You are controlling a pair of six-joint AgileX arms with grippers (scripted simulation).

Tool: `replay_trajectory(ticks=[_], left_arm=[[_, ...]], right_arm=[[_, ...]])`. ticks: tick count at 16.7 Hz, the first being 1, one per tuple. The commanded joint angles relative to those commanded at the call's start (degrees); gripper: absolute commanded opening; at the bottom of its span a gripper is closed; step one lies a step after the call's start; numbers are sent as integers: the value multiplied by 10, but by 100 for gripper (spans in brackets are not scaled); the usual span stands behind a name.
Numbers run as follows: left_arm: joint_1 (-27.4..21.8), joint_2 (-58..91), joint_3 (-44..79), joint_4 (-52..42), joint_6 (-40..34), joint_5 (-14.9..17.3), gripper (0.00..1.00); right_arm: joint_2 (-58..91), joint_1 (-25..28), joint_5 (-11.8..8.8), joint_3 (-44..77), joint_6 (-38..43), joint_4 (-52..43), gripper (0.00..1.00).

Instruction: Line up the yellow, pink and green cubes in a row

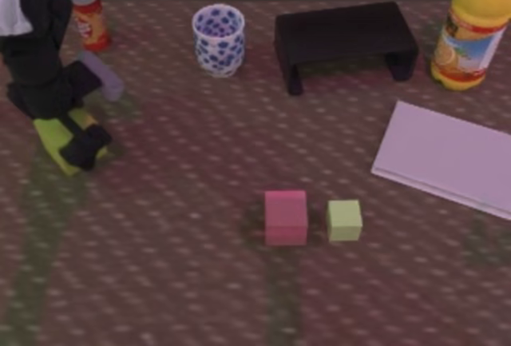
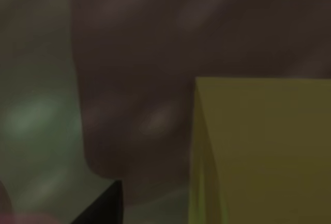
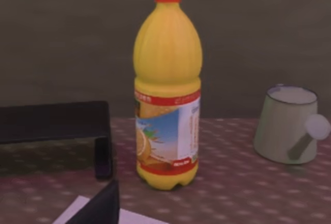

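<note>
1. At the table's left edge, the left gripper (image 1: 80,148) reaches down over the yellow cube (image 1: 54,134); whether it grasps the cube cannot be told.
2. The left wrist view shows the yellow cube (image 2: 264,151) close beside one dark fingertip (image 2: 103,206).
3. The pink cube (image 1: 286,216) and green cube (image 1: 344,220) sit side by side at centre, well apart from the gripper.
4. Only the right wrist view shows a watering can (image 3: 287,125) beside the juice bottle (image 3: 167,89).

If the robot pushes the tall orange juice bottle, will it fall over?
Probably, if pushed high up. The juice bottle is tall on a narrow base, so it likely tips easily. It looks full, so probably heavy. Once down, its round body would likely roll across the table.
</note>
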Motion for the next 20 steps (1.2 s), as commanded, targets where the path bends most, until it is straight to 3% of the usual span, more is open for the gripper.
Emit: replay_trajectory(ticks=[11, 20], left_arm=[[0, 0, 0, 0, 0, 0, 2], [-2, -7, 0, -4, -1, 3, 0]], right_arm=[[0, 0, 0, 0, 0, 0, 100], [0, 0, 0, 0, 0, 0, 100]])
